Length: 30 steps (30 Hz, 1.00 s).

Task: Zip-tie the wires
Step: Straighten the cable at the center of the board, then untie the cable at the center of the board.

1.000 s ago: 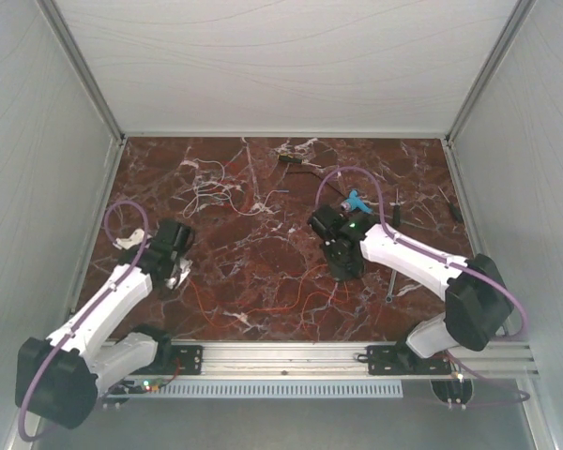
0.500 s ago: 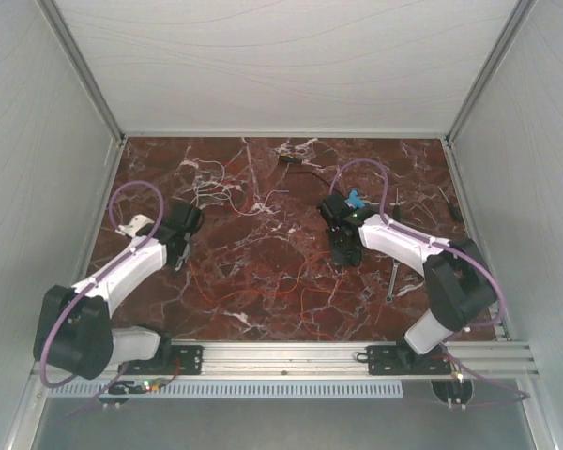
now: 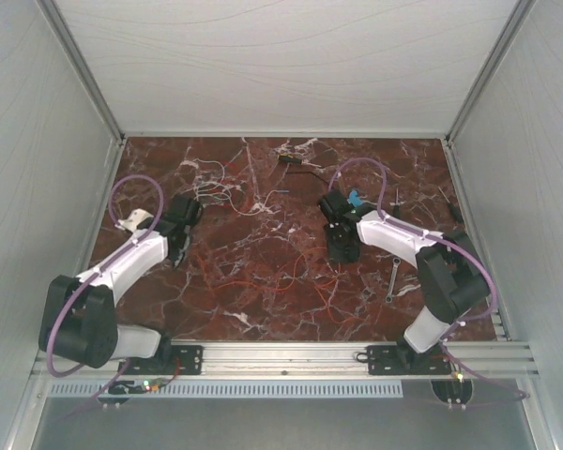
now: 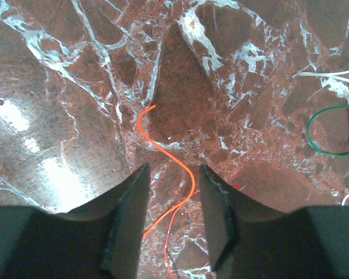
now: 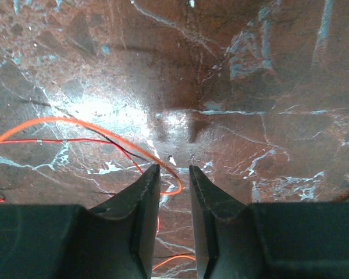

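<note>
The wires are thin red and orange strands (image 3: 263, 281) spread over the middle of the marble, with white ones (image 3: 216, 187) at the back left. My left gripper (image 3: 178, 239) hangs low at the left end of the red strands. In the left wrist view it (image 4: 173, 171) is open, and an orange wire (image 4: 157, 139) snakes loosely across the marble between its fingers. My right gripper (image 3: 342, 246) is at the right end of the strands. Its jaws (image 5: 173, 170) stand a narrow gap apart, and an orange wire loop (image 5: 58, 121) curls through that gap, untouched.
A green wire (image 4: 320, 128) and a white wire (image 4: 331, 72) lie right of the left fingers. A small metal wrench (image 3: 394, 278), a blue piece (image 3: 354, 199) and dark-handled tools (image 3: 450, 202) lie around the right arm. Grey walls enclose the marble table (image 3: 150, 309).
Both grippers were shut and now stand apart, with the orange wires lying loose between the fingers. The left gripper has moved toward the back, and the right one has shifted slightly back.
</note>
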Tool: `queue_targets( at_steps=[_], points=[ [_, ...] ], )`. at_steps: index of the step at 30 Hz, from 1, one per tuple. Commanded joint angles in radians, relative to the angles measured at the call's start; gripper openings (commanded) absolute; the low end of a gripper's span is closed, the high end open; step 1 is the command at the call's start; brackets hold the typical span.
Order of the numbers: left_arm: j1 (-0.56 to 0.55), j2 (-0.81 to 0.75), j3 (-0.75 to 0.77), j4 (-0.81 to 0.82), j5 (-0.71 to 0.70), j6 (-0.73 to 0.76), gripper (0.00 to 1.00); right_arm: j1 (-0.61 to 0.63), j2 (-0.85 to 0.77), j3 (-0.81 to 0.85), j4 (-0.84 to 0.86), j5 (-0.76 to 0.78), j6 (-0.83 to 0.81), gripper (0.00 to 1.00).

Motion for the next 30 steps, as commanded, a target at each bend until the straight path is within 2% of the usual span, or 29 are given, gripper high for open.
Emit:
queue_targets(
  at_steps=[1,4,8,14,17,18,19,24,30],
  points=[
    [0.008,-0.029,-0.009,0.031,-0.005,0.011,0.49,-0.004,-0.025,-0.013,0.007,-0.029,-0.004,0.27],
    [0.011,-0.034,-0.002,0.038,-0.007,0.029,0.62,-0.005,-0.034,0.001,-0.008,-0.034,-0.001,0.36],
    [0.013,-0.050,0.011,0.027,-0.025,0.036,0.80,-0.005,-0.056,0.030,-0.034,-0.032,0.001,0.55],
    [0.024,-0.093,0.028,0.013,-0.044,0.060,0.99,-0.004,-0.113,0.061,-0.074,-0.009,0.001,0.78],
    [0.025,-0.114,0.031,0.010,-0.053,0.079,1.00,-0.005,-0.154,0.074,-0.087,0.009,0.003,0.89],
    [0.028,-0.121,0.032,0.009,-0.056,0.089,1.00,-0.004,-0.168,0.077,-0.089,0.013,0.004,0.96],
    [0.028,-0.131,0.032,0.010,-0.060,0.103,1.00,-0.005,-0.181,0.079,-0.089,0.017,0.004,0.98],
    [0.032,-0.183,0.043,0.011,-0.103,0.205,1.00,-0.003,-0.255,0.103,-0.095,0.038,0.008,0.98],
    [0.034,-0.273,0.079,0.074,-0.074,0.378,1.00,0.005,-0.393,0.082,-0.071,0.064,0.005,0.98]
  ],
)
